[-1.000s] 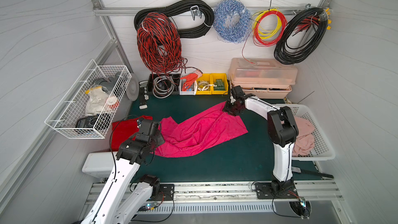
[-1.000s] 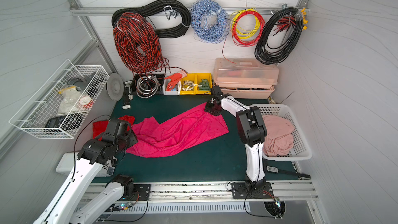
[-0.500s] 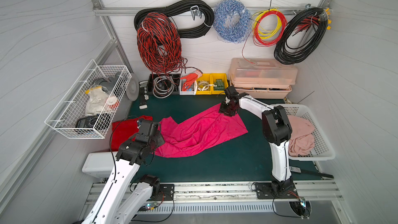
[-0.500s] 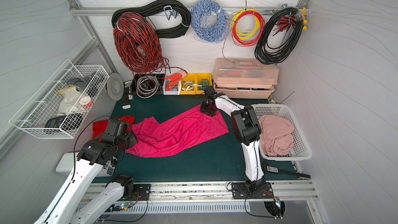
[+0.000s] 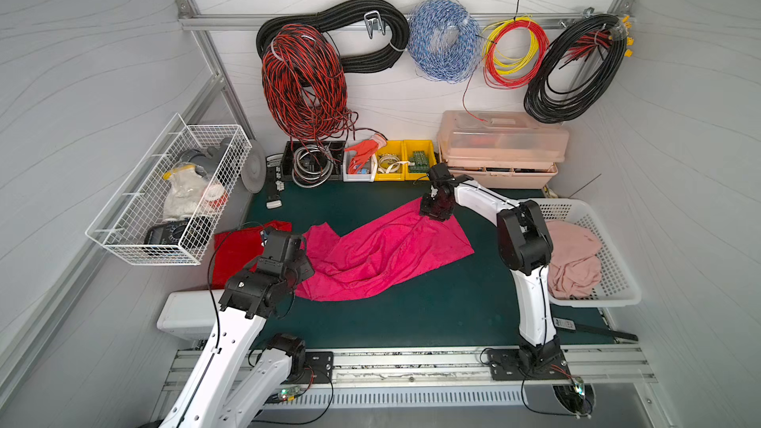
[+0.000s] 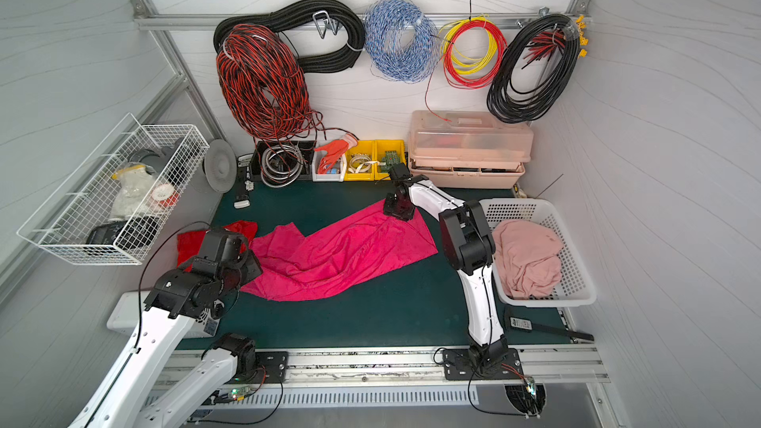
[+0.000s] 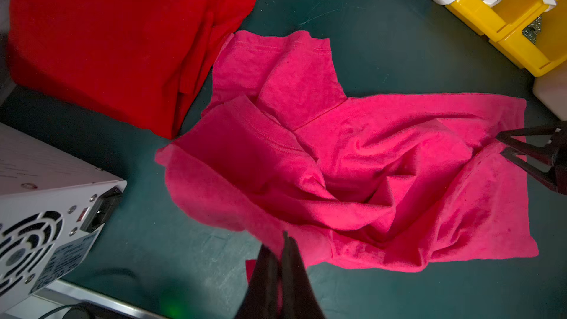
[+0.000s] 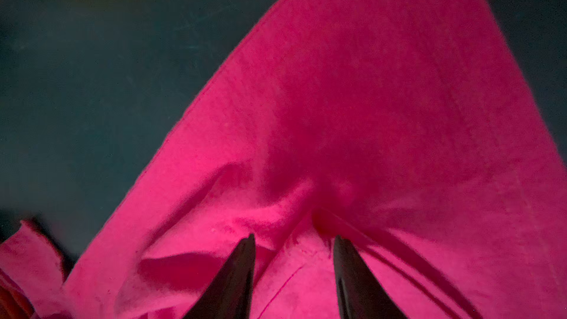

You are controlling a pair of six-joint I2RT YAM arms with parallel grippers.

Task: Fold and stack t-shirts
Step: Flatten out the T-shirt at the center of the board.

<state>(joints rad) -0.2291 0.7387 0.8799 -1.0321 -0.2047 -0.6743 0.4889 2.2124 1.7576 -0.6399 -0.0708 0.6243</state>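
Note:
A bright magenta t-shirt (image 5: pixel 383 253) (image 6: pixel 341 253) lies crumpled across the green mat, reaching from front left to back right. A deeper red t-shirt (image 5: pixel 234 249) (image 7: pixel 107 41) lies folded at the mat's left edge. My left gripper (image 7: pixel 279 240) is shut on the magenta shirt's near left edge, and cloth shows between its fingers. In both top views the wrist hides this grip. My right gripper (image 8: pixel 294 239) (image 5: pixel 434 214) stands open over the shirt's far right corner, with a fingertip on either side of a raised fold (image 8: pixel 319 216). It also shows in the left wrist view (image 7: pixel 501 144).
A white basket (image 5: pixel 617 294) holding pale pink cloth (image 5: pixel 576 257) stands at the right. Yellow bins (image 5: pixel 395 158) and a plastic toolbox (image 5: pixel 502 146) line the back. A white power supply (image 7: pixel 46 194) sits at the front left, and a wire basket (image 5: pixel 164 199) hangs on the left wall.
The right arm has swung left and its gripper has come down onto the magenta shirt's far corner. The left arm has stayed put, still holding the cloth.

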